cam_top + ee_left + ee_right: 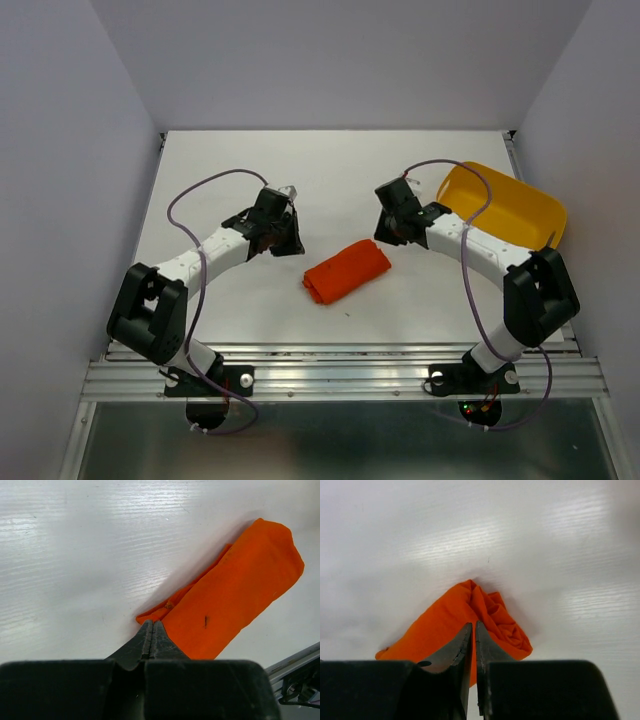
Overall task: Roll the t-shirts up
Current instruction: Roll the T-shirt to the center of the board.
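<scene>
The orange-red t-shirt (346, 271) lies as a compact roll on the white table, mid-front, slanting from lower left to upper right. My left gripper (289, 245) hovers just left of the roll, apart from it, shut and empty. In the left wrist view its closed tips (152, 624) sit just short of the roll's near end (235, 595). My right gripper (386, 231) hovers just above and right of the roll's far end, shut and empty. In the right wrist view its tips (473, 625) hang over the roll's spiral end (500, 617).
A yellow plastic tub (505, 205) stands at the right, behind the right arm. The metal rail (340, 375) runs along the table's near edge and shows in the left wrist view (295, 662). White walls enclose the left, back and right.
</scene>
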